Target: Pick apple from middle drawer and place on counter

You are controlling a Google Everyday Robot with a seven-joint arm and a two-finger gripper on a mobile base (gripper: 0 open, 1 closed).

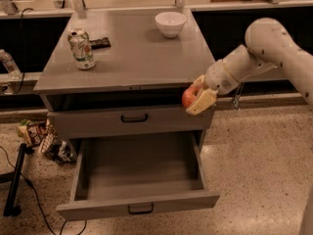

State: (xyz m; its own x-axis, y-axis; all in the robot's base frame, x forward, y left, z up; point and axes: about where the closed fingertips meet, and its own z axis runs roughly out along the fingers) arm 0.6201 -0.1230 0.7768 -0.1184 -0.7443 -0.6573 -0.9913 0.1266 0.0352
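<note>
My gripper (195,98) is shut on the red-orange apple (189,97) and holds it in the air at the cabinet's right front corner, just below the level of the counter (132,58). The pale fingers (201,102) wrap the apple from the right. The middle drawer (139,173) is pulled wide open below and shows an empty grey floor, with a black bar handle on its front. The white arm reaches in from the right.
On the counter stand a green-and-white can (81,49) at the left, a dark flat packet (100,43) behind it and a white bowl (170,23) at the back right. Snack bags (45,140) and a black cable lie on the floor at the left.
</note>
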